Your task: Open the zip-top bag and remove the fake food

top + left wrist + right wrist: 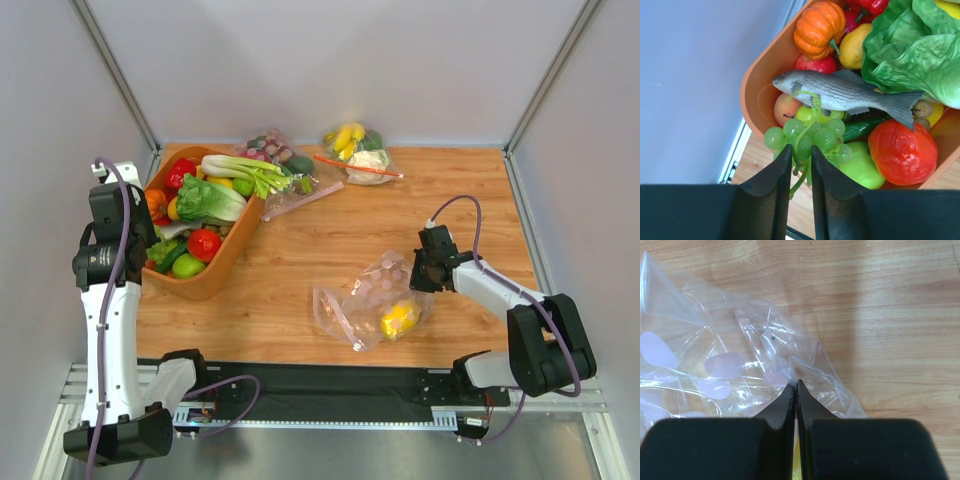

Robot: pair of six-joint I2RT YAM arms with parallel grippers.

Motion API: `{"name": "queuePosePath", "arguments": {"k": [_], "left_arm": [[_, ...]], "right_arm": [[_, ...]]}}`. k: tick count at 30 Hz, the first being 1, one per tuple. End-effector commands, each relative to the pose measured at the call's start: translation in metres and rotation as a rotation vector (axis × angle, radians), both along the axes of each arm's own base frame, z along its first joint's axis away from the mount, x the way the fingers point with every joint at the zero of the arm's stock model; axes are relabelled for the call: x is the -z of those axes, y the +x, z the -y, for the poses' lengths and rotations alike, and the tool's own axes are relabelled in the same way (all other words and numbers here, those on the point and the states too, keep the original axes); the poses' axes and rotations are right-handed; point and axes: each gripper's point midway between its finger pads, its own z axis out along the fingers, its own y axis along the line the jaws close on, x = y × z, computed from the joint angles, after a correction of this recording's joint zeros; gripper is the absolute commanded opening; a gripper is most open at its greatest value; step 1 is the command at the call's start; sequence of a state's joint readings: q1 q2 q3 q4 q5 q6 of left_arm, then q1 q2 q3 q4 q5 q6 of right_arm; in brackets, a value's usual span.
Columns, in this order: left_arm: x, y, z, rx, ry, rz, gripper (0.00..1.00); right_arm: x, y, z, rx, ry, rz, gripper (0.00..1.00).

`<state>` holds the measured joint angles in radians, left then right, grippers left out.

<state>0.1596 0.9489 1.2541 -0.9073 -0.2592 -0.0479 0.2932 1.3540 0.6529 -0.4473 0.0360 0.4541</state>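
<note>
Wood surface, white walls on three sides.

Left hand: fingers a little apart, the thin stem of the grapes hanging in the gap. The gap looks wider than the stem, so I read this as a loose hold or none, not a pinch. The bunch hangs over the near corner of the basket, against a fish and next to a tomato.

Right hand: fingers pressed together on a fold of the bag, pinching the plastic at its right end. The bag lies mid-surface, well apart from the basket, with the lemon inside. The stalk lies across the far side of the basket.

Step, as I judge it: drop the grapes into the basket.

To do it well:
- Spread the left fingers wider so the stem falls clear.
- Lift straight up, because a sideways pull could snag the stem and drag the bunch over the rim.
- The bunch sits close to the basket edge, so release a little further in.
- The right pinch should hold so the bag stays put for the lemon.
</note>
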Motion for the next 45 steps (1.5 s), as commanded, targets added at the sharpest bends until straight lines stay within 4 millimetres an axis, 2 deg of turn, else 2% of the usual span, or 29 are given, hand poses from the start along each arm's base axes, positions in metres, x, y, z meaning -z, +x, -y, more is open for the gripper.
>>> {"name": "queuePosePath", "arguments": {"k": [1,4,6,10,15,18,20,24,25,26,27,28,31,32,33,34,35,36,37,38,39,41,43,45], "left_arm": [[-0.013,0.002,-0.007,-0.018,0.030,0.042,0.29],[-0.008,0.009,0.000,0.012,-0.003,0.023,0.37],[0.000,0.014,0.003,0.030,-0.028,-0.012,0.53],[0.000,0.021,0.008,0.047,-0.058,-0.010,0.61],[-0.008,0.018,0.011,0.066,-0.050,0.020,0.65],[-0.019,0.018,0.025,0.143,-0.069,0.089,0.68],[-0.028,0.017,0.041,0.221,-0.090,0.155,0.71],[-0.031,0.017,0.070,0.325,-0.113,0.170,0.70],[-0.027,0.018,0.079,0.354,-0.127,0.152,0.69],[-0.024,0.020,0.101,0.428,-0.142,0.141,0.68],[-0.020,0.023,0.107,0.424,-0.139,0.142,0.68],[-0.015,0.023,0.134,0.510,-0.148,0.126,0.67],[0.001,0.027,0.180,0.613,-0.201,0.107,0.65],[0.005,0.021,0.206,0.696,-0.221,0.096,0.64],[0.016,0.018,0.220,0.738,-0.241,0.070,0.63],[0.019,0.018,0.237,0.784,-0.263,0.074,0.63],[0.023,0.008,0.260,0.859,-0.291,0.060,0.62],[0.037,0.001,0.273,0.900,-0.306,0.029,0.61],[0.038,-0.004,0.290,0.958,-0.338,0.035,0.60],[0.043,-0.019,0.310,1.025,-0.370,0.018,0.59],[0.059,-0.031,0.321,1.067,-0.394,-0.023,0.56],[0.072,-0.047,0.344,1.133,-0.438,-0.051,0.52],[0.100,-0.065,0.356,1.158,-0.476,-0.144,0.44],[0.125,-0.078,0.358,1.166,-0.471,-0.220,0.43]], "right_arm": [[-0.013,0.017,-0.004,-0.011,0.016,0.060,0.00],[-0.013,0.015,-0.005,-0.007,0.024,0.062,0.00],[-0.012,0.013,-0.005,-0.006,0.028,0.060,0.00],[-0.013,0.013,-0.004,-0.004,0.027,0.062,0.00],[-0.015,0.013,-0.004,-0.011,0.023,0.063,0.00],[-0.014,0.014,-0.004,-0.013,0.021,0.057,0.00],[-0.015,0.014,-0.005,-0.017,0.022,0.060,0.00],[-0.016,0.015,-0.004,-0.016,0.019,0.057,0.00],[-0.017,0.015,-0.005,-0.018,0.021,0.058,0.00],[-0.016,0.015,-0.005,-0.016,0.019,0.054,0.00],[-0.016,0.015,-0.006,-0.019,0.021,0.052,0.00],[-0.017,0.015,-0.006,-0.016,0.022,0.053,0.00],[-0.019,0.016,-0.007,-0.011,0.031,0.056,0.00],[-0.019,0.016,-0.006,-0.008,0.031,0.056,0.00],[-0.020,0.016,-0.007,-0.009,0.029,0.056,0.00],[-0.022,0.016,-0.006,-0.007,0.030,0.061,0.00],[-0.022,0.016,-0.006,-0.005,0.027,0.062,0.00],[-0.023,0.017,-0.006,-0.004,0.027,0.062,0.00],[-0.023,0.016,-0.006,-0.006,0.025,0.061,0.00],[-0.023,0.016,-0.006,-0.005,0.027,0.059,0.00],[-0.022,0.015,-0.005,-0.004,0.024,0.056,0.00],[-0.022,0.016,-0.005,0.000,0.027,0.052,0.00],[-0.022,0.015,-0.007,-0.005,0.033,0.049,0.00],[-0.021,0.015,-0.007,-0.002,0.035,0.048,0.00]]}}
